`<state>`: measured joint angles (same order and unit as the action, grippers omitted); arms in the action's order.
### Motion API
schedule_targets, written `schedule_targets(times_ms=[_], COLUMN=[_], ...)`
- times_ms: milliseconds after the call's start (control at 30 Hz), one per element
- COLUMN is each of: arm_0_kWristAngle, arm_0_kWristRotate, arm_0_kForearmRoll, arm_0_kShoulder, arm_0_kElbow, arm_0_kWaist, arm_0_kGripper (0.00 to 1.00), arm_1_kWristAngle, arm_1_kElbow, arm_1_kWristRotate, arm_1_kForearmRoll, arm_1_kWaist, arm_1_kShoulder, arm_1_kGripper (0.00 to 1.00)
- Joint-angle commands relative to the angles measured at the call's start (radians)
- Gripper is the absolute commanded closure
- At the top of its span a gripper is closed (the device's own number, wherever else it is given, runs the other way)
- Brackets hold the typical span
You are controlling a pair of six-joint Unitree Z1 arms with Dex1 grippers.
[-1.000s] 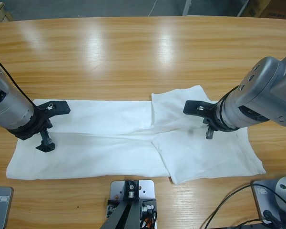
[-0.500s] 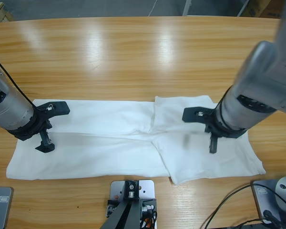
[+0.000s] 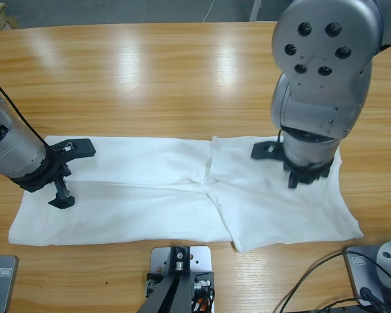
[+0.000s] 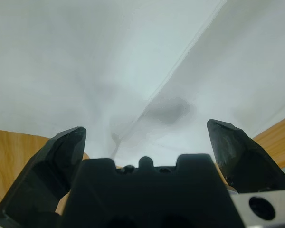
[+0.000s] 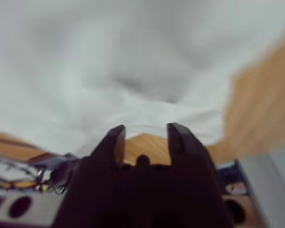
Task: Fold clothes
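Observation:
The white T-shirt (image 3: pixel 143 189) lies flat across the near half of the wooden table (image 3: pixel 182 78) as a long band, with a crease running along it and its right part (image 3: pixel 293 215) lapped over at an angle. My left gripper (image 3: pixel 70 173) hangs open just above the shirt's left end, and the left wrist view shows white cloth (image 4: pixel 133 57) with a seam between the spread jaws of that gripper (image 4: pixel 149 137). My right gripper (image 3: pixel 274 168) is over the shirt's right part, under the big silver elbow (image 3: pixel 322 59). In the right wrist view this gripper (image 5: pixel 145 133) is open narrowly, holding nothing, above blurred cloth (image 5: pixel 133 57).
Bare wood stretches behind the shirt to the table's far edge (image 3: pixel 182 26). A narrow strip of wood runs in front of the shirt. Black cables (image 3: pixel 313 280) lie at the near right corner.
The right arm has swung up, its elbow now large under the camera, while its gripper stayed over the shirt's right part. The raised right flap has settled flatter. The left arm has not moved.

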<state>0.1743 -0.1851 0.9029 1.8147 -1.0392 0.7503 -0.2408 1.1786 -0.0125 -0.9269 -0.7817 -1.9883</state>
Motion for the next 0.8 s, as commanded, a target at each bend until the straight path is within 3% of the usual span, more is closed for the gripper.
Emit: schedule_targets(times_ms=[33,100,200,367,400,467,800], arm_0_kWristAngle=[-0.013,-0.014,-0.015,-0.015,-0.015,-0.015,-0.015], arm_0_kWristRotate=[-0.001,-0.001,-0.001,-0.001,-0.001,-0.001,-0.001], arm_0_kForearmRoll=[-0.01,-0.012,-0.013,-0.013,-0.013,-0.015,-0.016], arm_0_kShoulder=[0.005,0.005,0.005,0.002,0.002,0.002,0.002], arm_0_kElbow=[0.032,0.031,0.031,0.03,0.03,0.031,0.031], arm_0_kWaist=[0.008,0.008,0.008,0.008,0.008,0.008,0.008], arm_0_kGripper=[0.0,0.0,0.0,0.0,0.0,0.0,0.0], arm_1_kWristAngle=[-0.018,0.033,0.167,0.467,0.506,0.537,0.516], arm_1_kElbow=[-0.022,-0.052,-0.119,-0.409,-0.456,-0.52,-0.54], arm_1_kWristRotate=[-0.4,-0.547,-0.694,-0.924,-0.972,-1.039,-1.04], arm_1_kForearmRoll=[0.012,0.022,0.057,0.356,0.42,0.521,0.651], arm_1_kWaist=[0.324,0.438,0.546,0.665,0.669,0.674,0.795], arm_1_kShoulder=[0.351,0.417,0.429,0.44,0.448,0.463,0.414], arm_1_kGripper=[0.045,0.11,0.11,0.127,0.197,0.393,0.397])
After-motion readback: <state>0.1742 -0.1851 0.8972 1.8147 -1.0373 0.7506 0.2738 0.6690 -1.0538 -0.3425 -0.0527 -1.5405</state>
